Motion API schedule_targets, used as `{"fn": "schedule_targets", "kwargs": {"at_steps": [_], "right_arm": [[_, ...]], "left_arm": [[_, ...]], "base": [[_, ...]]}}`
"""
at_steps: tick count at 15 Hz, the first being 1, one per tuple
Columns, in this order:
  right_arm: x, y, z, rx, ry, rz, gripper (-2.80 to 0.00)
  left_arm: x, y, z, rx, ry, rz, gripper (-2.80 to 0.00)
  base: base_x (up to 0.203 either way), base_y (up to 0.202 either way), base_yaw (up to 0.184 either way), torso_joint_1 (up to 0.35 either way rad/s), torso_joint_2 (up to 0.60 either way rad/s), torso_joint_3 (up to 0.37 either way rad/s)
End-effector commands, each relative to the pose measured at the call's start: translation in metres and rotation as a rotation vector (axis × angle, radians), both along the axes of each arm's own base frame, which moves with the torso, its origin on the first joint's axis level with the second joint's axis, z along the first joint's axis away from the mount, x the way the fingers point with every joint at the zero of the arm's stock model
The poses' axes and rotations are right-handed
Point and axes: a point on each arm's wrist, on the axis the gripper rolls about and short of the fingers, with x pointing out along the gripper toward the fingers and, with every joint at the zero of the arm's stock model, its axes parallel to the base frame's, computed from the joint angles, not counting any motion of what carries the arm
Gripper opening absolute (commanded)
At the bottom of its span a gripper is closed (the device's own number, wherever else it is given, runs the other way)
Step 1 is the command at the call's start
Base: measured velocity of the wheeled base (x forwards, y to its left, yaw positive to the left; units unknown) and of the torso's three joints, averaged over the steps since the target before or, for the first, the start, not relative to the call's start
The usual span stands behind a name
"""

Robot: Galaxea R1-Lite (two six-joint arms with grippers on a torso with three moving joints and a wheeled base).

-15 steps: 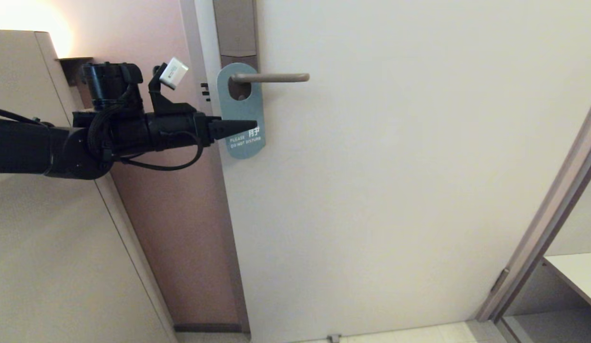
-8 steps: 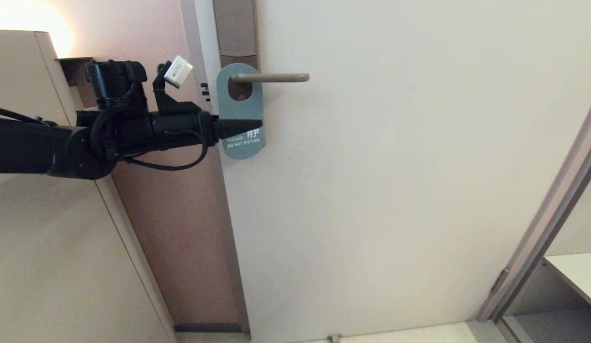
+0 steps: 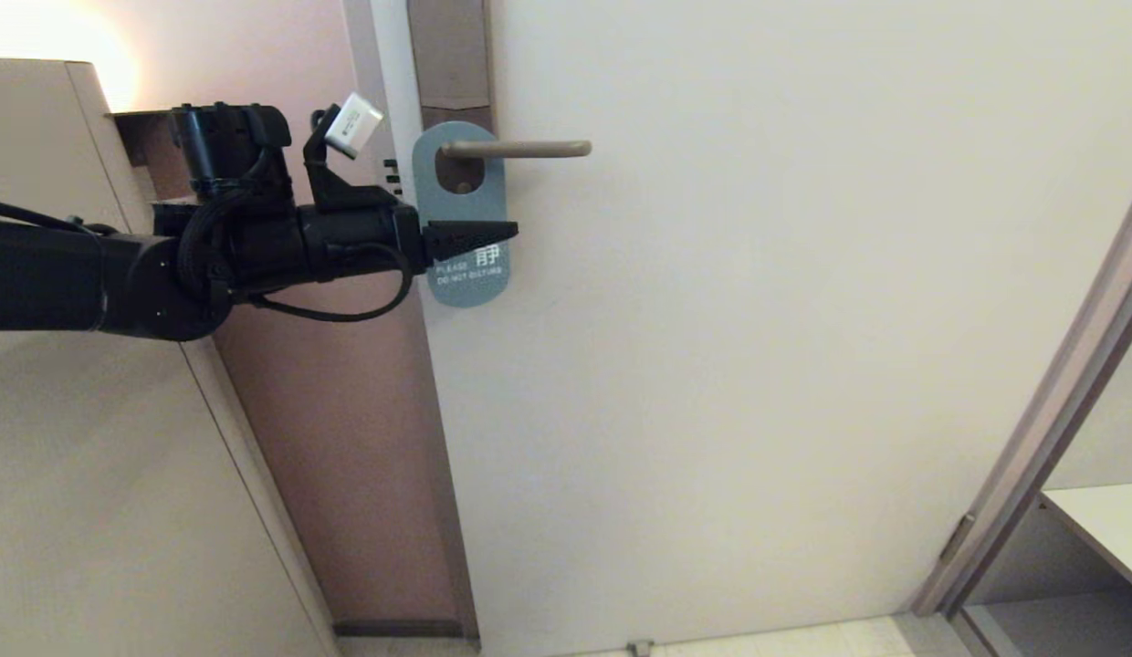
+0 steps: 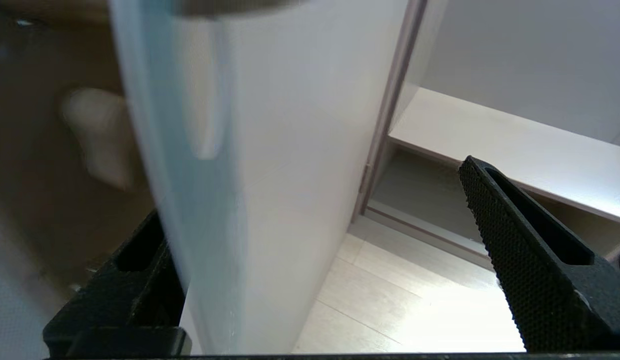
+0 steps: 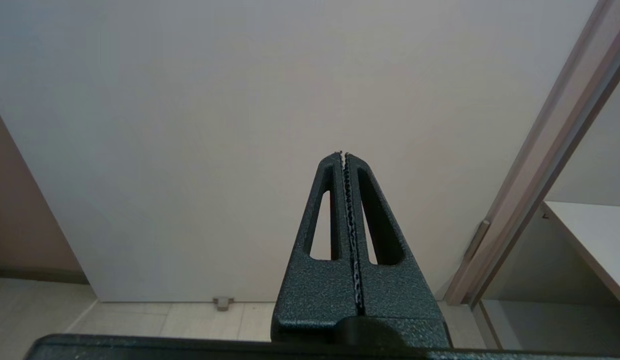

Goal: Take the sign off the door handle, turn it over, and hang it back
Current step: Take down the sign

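Note:
The sign (image 3: pixel 460 203) hangs blue face out, with white text, by its oval hole on the door handle (image 3: pixel 529 148), a beige lever on a grey-brown backplate (image 3: pixel 452 55). My left gripper (image 3: pixel 504 234) reaches in from the left at the sign's lower half, and one black finger lies across the blue face just above the text. In the left wrist view the gripper (image 4: pixel 312 190) is wide open, and the sign's blurred blue surface (image 4: pixel 190 175) lies between the fingers, close against one. My right gripper (image 5: pixel 344 154) is shut and empty, low before the door.
The white door (image 3: pixel 758 319) fills the middle. Its frame (image 3: pixel 1050 411) and a shelf (image 3: pixel 1105 529) are at the right. A pink wall (image 3: pixel 347 411) and a beige cabinet (image 3: pixel 91 474) are at the left, under my left arm.
My left gripper has moved right and slightly up, so its finger reaches further across the sign. The sign still hangs on the handle.

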Motion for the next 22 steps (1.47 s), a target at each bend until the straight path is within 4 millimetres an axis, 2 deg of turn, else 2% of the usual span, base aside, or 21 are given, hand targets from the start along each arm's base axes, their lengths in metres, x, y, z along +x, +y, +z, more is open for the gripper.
{"fn": "schedule_targets", "kwargs": {"at_steps": [1,22], "right_arm": [[0.000,0.000,0.000,0.000,0.001,0.001,-2.80],[0.000,0.000,0.000,0.000,0.001,0.001,-2.80]], "left_arm": [[-0.002,0.000,0.003,-0.003,-0.009,-0.005,0.00],[0.014,-0.003,-0.014,-0.004,-0.026,0.015,0.00]], "base": [[0.000,0.000,0.000,0.000,0.00,0.000],[0.000,0.000,0.000,0.000,0.00,0.000]]}}
